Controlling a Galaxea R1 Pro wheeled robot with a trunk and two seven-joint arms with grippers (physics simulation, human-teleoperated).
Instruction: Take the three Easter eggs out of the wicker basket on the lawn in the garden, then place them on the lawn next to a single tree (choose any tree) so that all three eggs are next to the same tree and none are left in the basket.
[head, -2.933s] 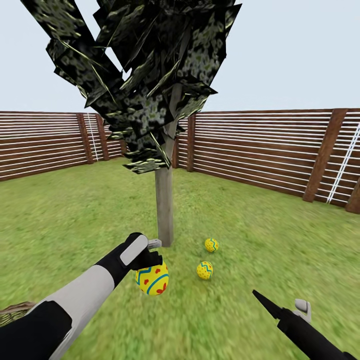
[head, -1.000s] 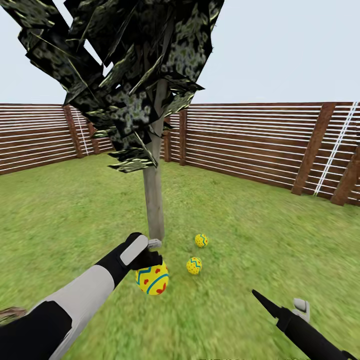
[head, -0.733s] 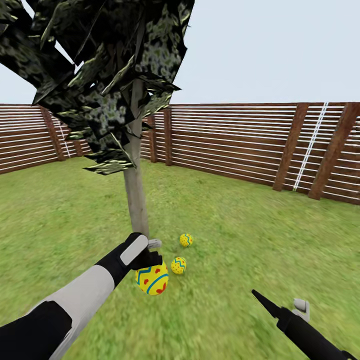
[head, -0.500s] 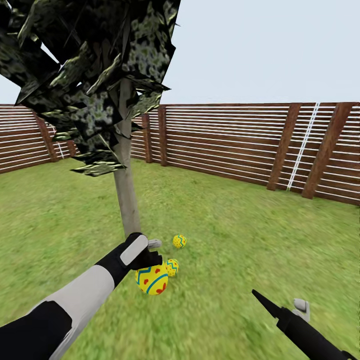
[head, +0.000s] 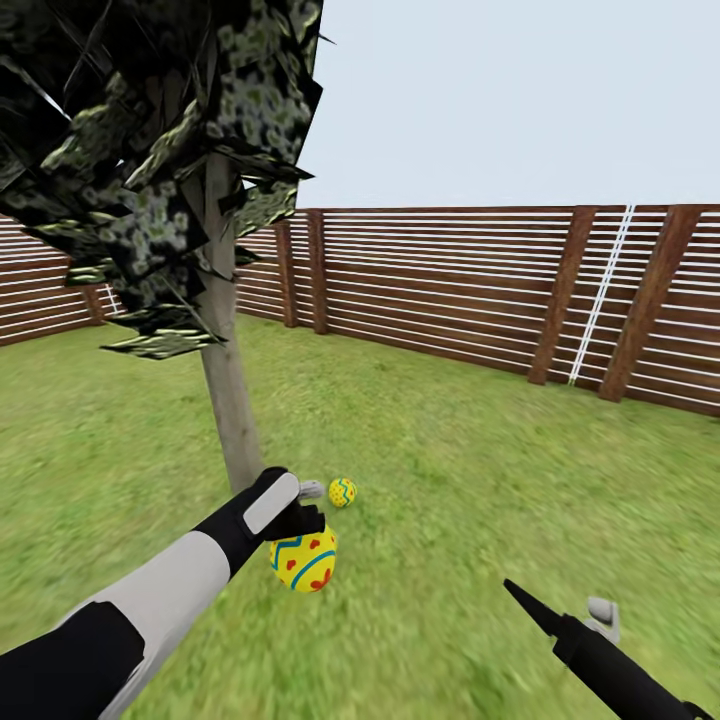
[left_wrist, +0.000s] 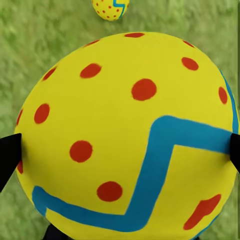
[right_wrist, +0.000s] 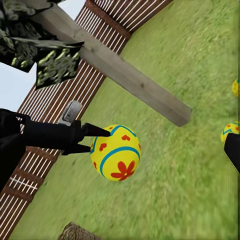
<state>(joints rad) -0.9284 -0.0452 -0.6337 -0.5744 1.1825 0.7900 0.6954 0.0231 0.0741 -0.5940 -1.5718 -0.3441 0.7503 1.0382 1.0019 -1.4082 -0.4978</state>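
Beside trunk (head: 228, 410): left gripper (head: 305, 520) clamps egg (head: 303, 560) above lawn (head: 450, 480); grounded egg (head: 342, 492) just beyond; right gripper's (head: 530, 606) state unclear.

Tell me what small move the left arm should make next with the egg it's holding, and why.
Probably lower it toward the lawn and let go. The left gripper holds the egg in the air beside the tree, and another egg already lies on the grass near the trunk.
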